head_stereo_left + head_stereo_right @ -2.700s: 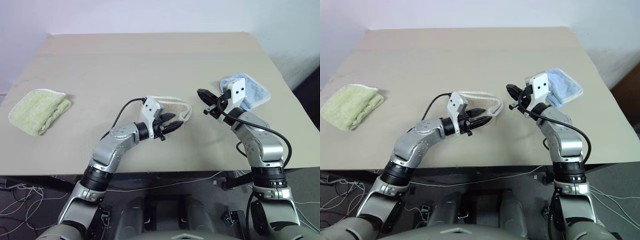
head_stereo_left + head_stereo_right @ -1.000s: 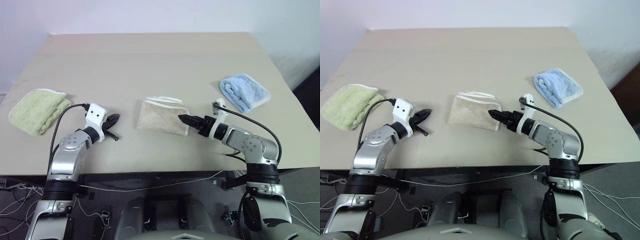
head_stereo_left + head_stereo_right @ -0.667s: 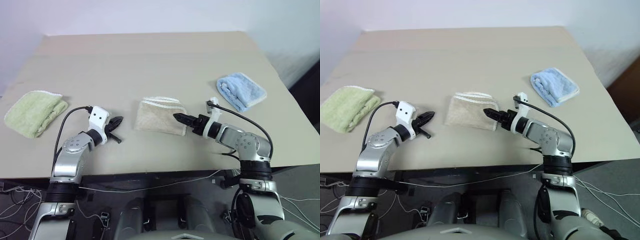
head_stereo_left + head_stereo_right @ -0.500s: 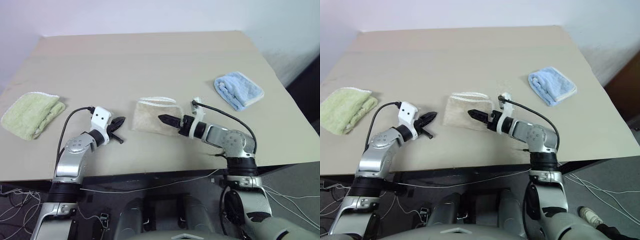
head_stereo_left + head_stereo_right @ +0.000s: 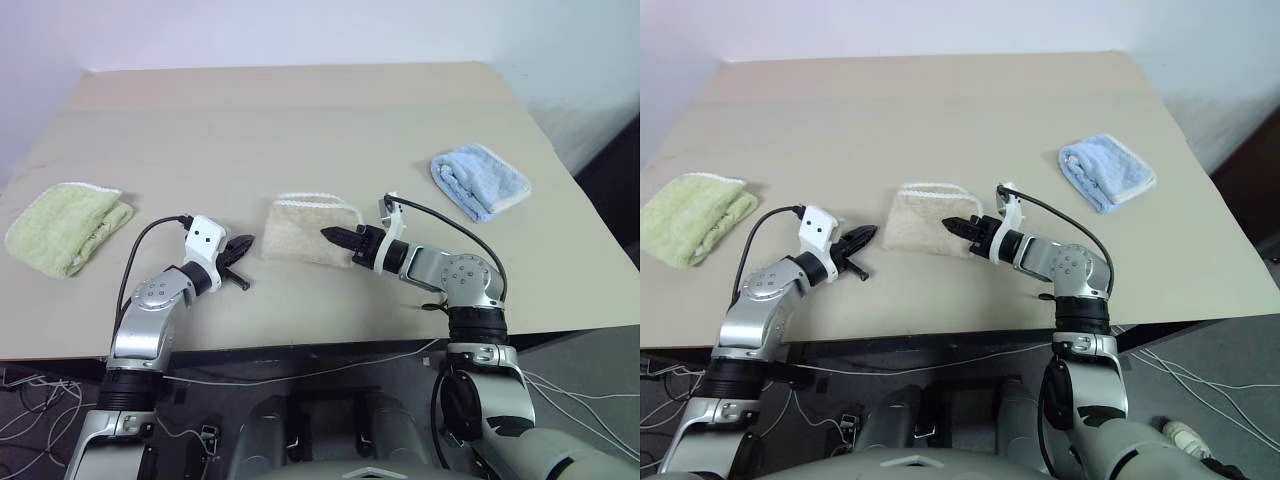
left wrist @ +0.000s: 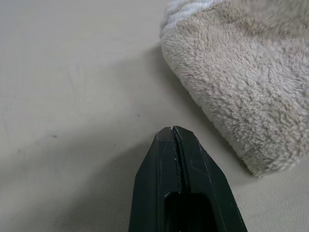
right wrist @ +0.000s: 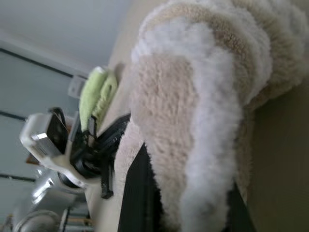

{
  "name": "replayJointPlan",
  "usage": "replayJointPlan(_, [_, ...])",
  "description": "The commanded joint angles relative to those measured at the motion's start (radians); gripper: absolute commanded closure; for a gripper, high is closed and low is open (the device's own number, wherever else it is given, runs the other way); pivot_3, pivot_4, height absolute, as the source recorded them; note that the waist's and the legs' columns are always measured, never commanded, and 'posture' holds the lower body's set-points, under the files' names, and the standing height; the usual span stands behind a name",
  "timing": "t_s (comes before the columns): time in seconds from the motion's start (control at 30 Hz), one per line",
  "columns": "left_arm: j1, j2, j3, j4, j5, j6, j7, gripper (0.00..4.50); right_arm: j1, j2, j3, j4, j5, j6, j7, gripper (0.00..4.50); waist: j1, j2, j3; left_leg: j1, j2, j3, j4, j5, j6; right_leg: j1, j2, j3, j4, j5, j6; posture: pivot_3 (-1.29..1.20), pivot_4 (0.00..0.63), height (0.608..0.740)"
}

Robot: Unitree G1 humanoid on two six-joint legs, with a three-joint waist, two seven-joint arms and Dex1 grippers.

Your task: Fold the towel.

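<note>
A folded beige towel (image 5: 306,229) with a white edging lies on the tan table (image 5: 300,130), near the middle of the table's front half. The right hand (image 5: 333,236) reaches in level from the towel's right side, its black fingers pinched onto the towel's right edge; in the right wrist view the white-trimmed layers (image 7: 203,145) bulge out between the two fingers, so it is gripping the beige towel there. The left hand (image 5: 243,245) sits low over the table just beside the towel's front left corner, pointing toward it without touching. Its two fingers (image 6: 178,164) are pressed together, with nothing between them, and the left wrist view shows bare table between the fingertips and the towel's fluffy edge (image 6: 231,106).

A folded green towel (image 5: 62,225) lies close to the table's left edge, well apart from the beige one. A folded light blue towel (image 5: 479,181) lies near the table's right edge, tilted relative to that edge. In the right wrist view the left hand (image 7: 104,145) appears beyond the beige towel.
</note>
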Motion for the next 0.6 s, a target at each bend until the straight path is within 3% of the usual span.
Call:
replayJointPlan(0.03, [-0.001,-0.001,-0.008,-0.042,-0.004,-0.013,-0.017,4.5,-0.021,-0.002,-0.097,-0.084,0.08,-0.051,-0.021,4.49,0.002,0.0,0.0,0.0,0.0,0.0,0.0,0.0,0.0,0.0,0.0,0.0,0.0,0.0,0.0,0.0,0.15,0.74])
replayJointPlan(0.13, [0.0,-0.002,-0.01,-0.047,-0.004,-0.011,-0.021,4.5,-0.045,-0.027,-0.161,-0.1,0.091,-0.116,-0.067,4.49,0.004,0.0,0.0,-0.002,-0.001,0.0,0.0,0.001,-0.001,-0.001,0.0,0.0,0.0,0.0,0.0,0.0,0.15,0.74])
replayJointPlan(0.27, [-0.009,-0.007,-0.028,-0.037,-0.002,-0.006,-0.035,4.5,-0.131,-0.16,-0.297,-0.039,0.067,-0.287,-0.14,4.49,0.009,0.001,0.001,-0.002,-0.001,0.0,0.0,0.001,-0.001,-0.001,0.0,0.0,0.0,0.0,0.0,0.0,0.15,0.74])
replayJointPlan(0.43, [-0.034,-0.027,-0.063,-0.023,0.002,-0.008,-0.049,4.5,-0.207,-0.296,-0.376,0.168,0.001,-0.46,-0.231,4.49,0.021,0.001,0.001,-0.003,-0.002,0.001,0.001,0.002,-0.003,-0.002,0.0,0.0,0.0,0.0,0.0,0.0,0.15,0.74])
replayJointPlan(0.6, [-0.06,-0.048,-0.092,-0.005,0.011,-0.012,-0.057,4.5,-0.23,-0.39,-0.411,0.44,-0.057,-0.491,-0.366,4.49,0.02,0.001,0.001,-0.002,-0.001,0.001,0.002,0.003,-0.003,-0.001,0.002,0.0,0.0,0.0,0.001,0.0,0.15,0.74])
